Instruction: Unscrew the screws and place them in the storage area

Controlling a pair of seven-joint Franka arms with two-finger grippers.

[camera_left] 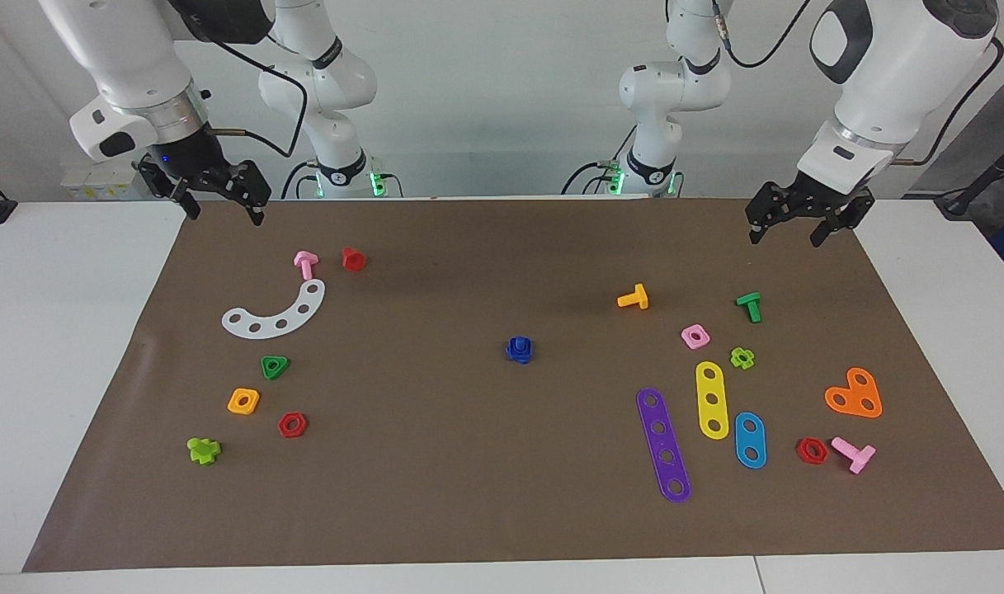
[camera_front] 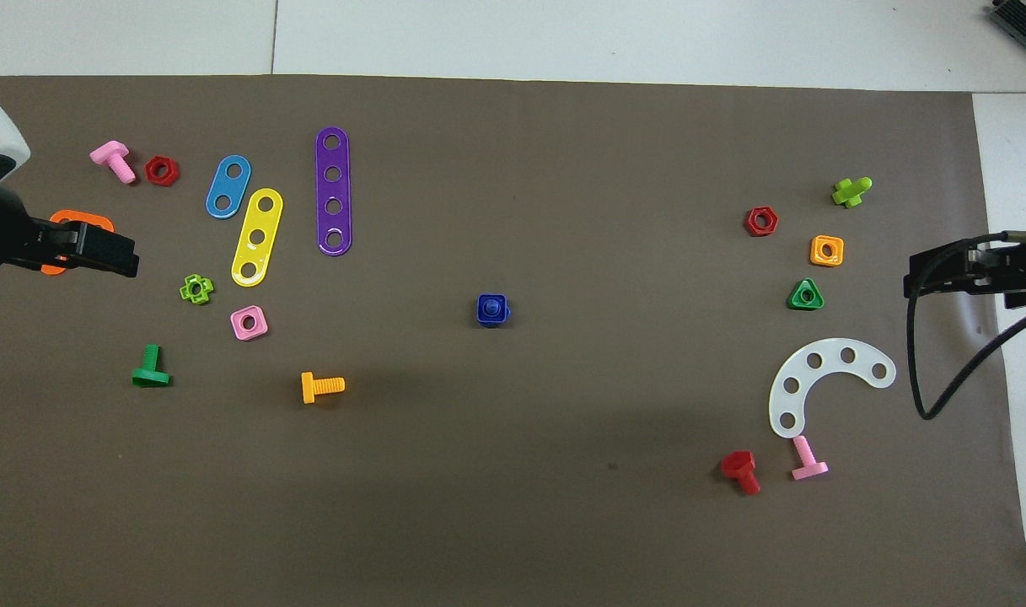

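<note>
From overhead the left end effector (camera_front: 99, 249) covers most of the orange heart plate (camera_front: 78, 222), and the picture edge crops both arms. The dark-blue bolt and nut (camera_left: 519, 349) are too small to tell whether they're threaded together or just stacked.

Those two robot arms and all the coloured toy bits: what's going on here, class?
Nothing is being handled. The dark-blue bolt and nut, screwed together, sit untouched mid-mat. The left gripper and the right gripper hang open and empty above the mat's left and right sides.
</note>
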